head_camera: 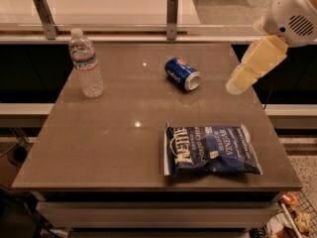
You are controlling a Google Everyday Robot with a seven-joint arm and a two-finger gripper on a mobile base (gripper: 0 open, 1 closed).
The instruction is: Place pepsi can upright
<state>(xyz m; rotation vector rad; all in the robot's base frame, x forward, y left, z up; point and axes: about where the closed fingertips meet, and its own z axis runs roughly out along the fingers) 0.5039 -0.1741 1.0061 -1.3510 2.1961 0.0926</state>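
The pepsi can [182, 74] is dark blue with a silver end and lies on its side on the brown table [114, 133], toward the back and right of middle. Its silver end faces front right. My gripper [237, 86] is cream-coloured and hangs from the white arm [292, 9] at the upper right. It is above the table's right edge, to the right of the can and apart from it. It holds nothing that I can see.
A clear water bottle [86, 63] stands upright at the back left. A dark-blue chip bag [212, 150] lies flat at the front right. A counter with metal posts [172, 14] runs behind the table.
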